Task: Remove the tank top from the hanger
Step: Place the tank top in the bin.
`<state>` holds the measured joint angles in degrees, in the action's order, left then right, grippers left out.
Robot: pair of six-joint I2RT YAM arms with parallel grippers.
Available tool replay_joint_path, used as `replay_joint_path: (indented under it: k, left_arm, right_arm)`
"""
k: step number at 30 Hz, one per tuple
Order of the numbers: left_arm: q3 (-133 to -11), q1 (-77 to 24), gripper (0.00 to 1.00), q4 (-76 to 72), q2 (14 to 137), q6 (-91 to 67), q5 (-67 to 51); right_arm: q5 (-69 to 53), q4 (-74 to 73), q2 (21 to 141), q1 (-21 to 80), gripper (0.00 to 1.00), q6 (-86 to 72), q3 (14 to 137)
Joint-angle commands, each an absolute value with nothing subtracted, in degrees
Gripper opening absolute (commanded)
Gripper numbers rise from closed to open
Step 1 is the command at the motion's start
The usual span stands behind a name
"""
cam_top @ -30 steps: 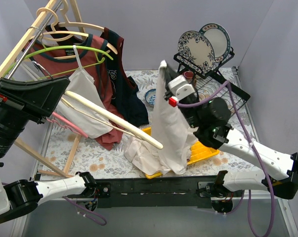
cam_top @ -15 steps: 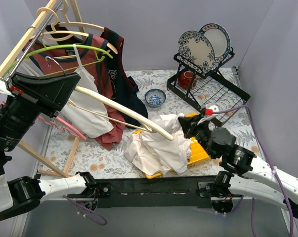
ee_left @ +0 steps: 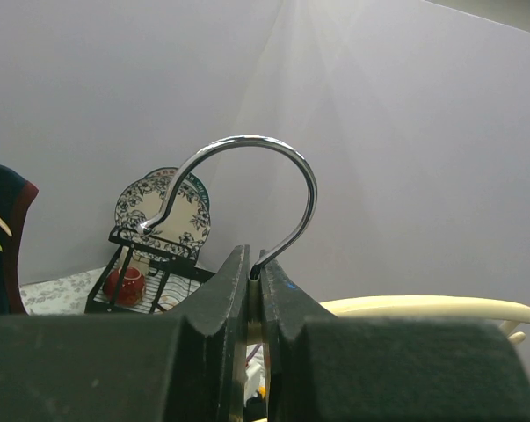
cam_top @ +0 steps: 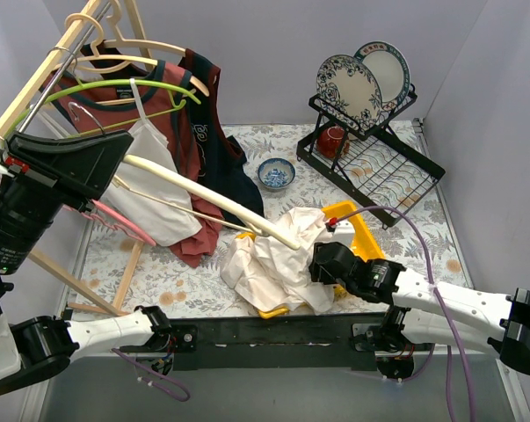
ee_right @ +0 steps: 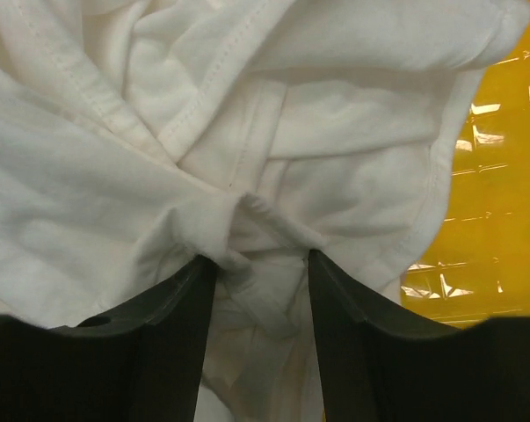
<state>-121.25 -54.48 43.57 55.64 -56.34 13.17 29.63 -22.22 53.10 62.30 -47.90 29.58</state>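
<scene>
While left gripper (ee_left: 254, 266) clamps hanger (cam_top: 203, 197), its arm slanting down-right, right gripper (ee_right: 260, 262) parted over tank top (cam_top: 265, 261)

High at nine o'clock, the left gripper (ee_left: 256, 268) pinches a hanger hook (ee_left: 247, 138); low at five o'clock, the right gripper (ee_right: 262, 264) has its jaws parted.

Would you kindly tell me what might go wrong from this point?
The hanger touches the white top at its end; lifting may drag the cloth. The right pincer stands open over folds that could snag it. The left pincer grips only the thin hook, so the hanger may swivel.
</scene>
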Motion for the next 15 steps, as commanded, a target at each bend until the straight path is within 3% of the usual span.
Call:
replay_joint_path:
  k: [1, 2, 3, 8, 15]
  left_arm:
    - [-123.1, -54.4, 0.0, 44.1, 55.6, -56.0, 14.1]
    - [-123.3, -54.4, 0.0, 44.2, 55.8, -56.0, 14.1]
    - [-123.5, -54.4, 0.0, 44.4, 55.9, -56.0, 13.9]
    - [-125.7, -54.4, 0.0, 44.4, 56.4, -56.2, 12.5]
    - [-125.7, -54.4, 0.0, 44.2, 55.6, -56.4, 12.5]
  right_arm:
    - [32.3, -28.0, 51.8, 62.3, 0.74, -46.1, 36.3]
    - [32.3, -28.7, 51.0, 62.3, 0.83, -44.1, 39.9]
    - [30.6, -29.1, 50.6, 62.3, 0.85, -41.7, 41.3]
    - [20.2, -29.2, 51.1, 62.3, 0.85, -26.4, 47.6]
    - [-10.3, -15.9, 57.6, 62.9, 0.8, -16.4, 46.2]
